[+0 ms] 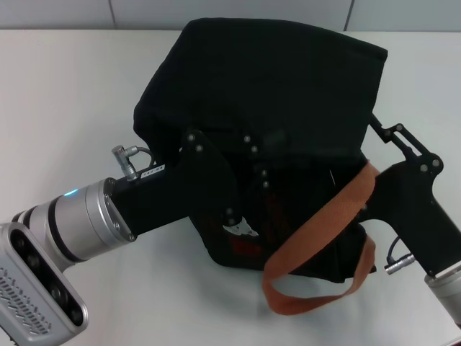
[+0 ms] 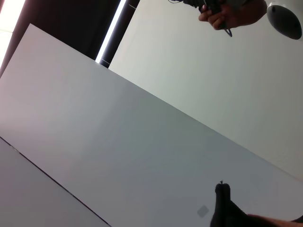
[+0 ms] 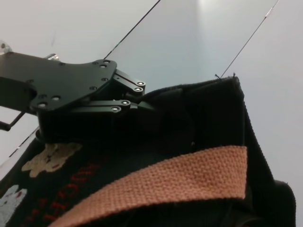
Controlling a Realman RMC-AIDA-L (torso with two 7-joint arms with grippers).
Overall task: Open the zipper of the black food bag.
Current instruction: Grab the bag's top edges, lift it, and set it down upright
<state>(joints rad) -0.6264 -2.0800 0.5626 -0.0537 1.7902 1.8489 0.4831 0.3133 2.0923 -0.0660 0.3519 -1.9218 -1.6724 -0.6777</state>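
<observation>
1. Orange-brown handle (image 1: 317, 238): loops off the bag's near side onto the white table (image 1: 65, 86).

2. Left gripper (image 1: 248, 155): against the near face of the black food bag (image 1: 266, 79). In the right wrist view its jaws look drawn together on a fold of fabric at the rim.

3. Right gripper (image 1: 382, 130): at the bag's right corner. Its jaws look open; I cannot tell its grip.

4. Black food bag: mid-table, slumped, bear print (image 3: 49, 158) facing me.

5. Zipper: not visible; I judge it unopened. Step in hand: bracing. Next, I must locate and pinch the pull.
</observation>
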